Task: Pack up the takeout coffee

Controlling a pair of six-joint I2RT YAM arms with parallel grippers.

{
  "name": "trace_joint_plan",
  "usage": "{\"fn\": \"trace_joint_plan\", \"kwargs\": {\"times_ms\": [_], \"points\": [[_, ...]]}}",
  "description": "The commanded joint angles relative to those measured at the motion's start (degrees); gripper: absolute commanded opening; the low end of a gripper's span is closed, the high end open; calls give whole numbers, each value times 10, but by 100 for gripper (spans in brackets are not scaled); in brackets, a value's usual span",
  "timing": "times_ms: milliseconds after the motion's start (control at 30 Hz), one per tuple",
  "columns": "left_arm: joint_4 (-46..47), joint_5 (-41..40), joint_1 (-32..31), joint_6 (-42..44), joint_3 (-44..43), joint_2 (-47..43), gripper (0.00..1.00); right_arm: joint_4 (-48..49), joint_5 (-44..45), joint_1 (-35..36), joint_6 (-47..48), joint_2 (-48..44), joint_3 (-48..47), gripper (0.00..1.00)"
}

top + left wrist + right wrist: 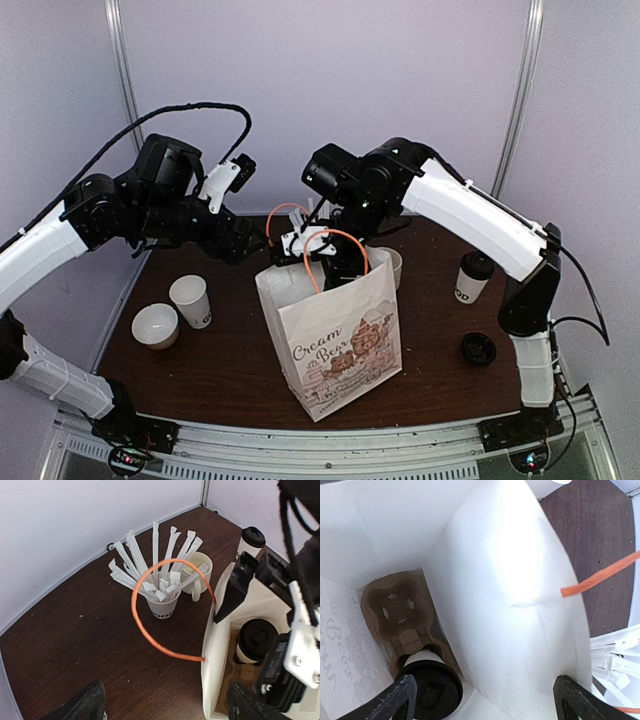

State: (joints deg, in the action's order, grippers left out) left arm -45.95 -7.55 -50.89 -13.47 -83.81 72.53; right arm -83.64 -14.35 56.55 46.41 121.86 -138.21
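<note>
One takeout coffee cup (431,690), white with a black lid, stands in a brown cardboard carrier (395,607) at the bottom of the white paper bag (340,335). It also shows in the left wrist view (255,640). A second lidded cup (473,277) stands on the table to the right of the bag, and shows in the left wrist view (250,541). My right gripper (487,702) is open at the bag's mouth, one finger over the cup and the bag's wall between the fingers. My left gripper (162,707) is open and empty beside the bag's left rim (212,660).
A same-print cup full of white sticks (164,602) and a cream mug (197,570) stand behind the bag. An orange bag handle (145,625) arches over the table. A lidless white cup (190,300) and a cream bowl (155,325) sit at the left. A loose black lid (478,348) lies at the right.
</note>
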Motion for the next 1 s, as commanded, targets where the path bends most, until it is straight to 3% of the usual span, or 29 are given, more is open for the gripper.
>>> {"fn": "trace_joint_plan", "kwargs": {"times_ms": [0,367,467,600,700,833,967], "points": [[52,35,12,-23,8,14,87,16,1,1,-19,-42,18,99],[88,148,23,-54,15,42,84,24,-10,1,-28,-100,55,96],[95,161,23,-56,8,63,78,26,-16,1,-28,-120,62,96],[118,160,27,-43,0,89,62,29,-16,1,-31,-137,68,96],[145,201,40,-34,-11,104,30,25,-7,0,-32,-146,69,95],[164,238,50,-25,-42,129,2,24,9,-9,-31,-165,72,95],[172,262,53,-14,-77,157,0,22,23,-38,-31,-190,79,95]]}}
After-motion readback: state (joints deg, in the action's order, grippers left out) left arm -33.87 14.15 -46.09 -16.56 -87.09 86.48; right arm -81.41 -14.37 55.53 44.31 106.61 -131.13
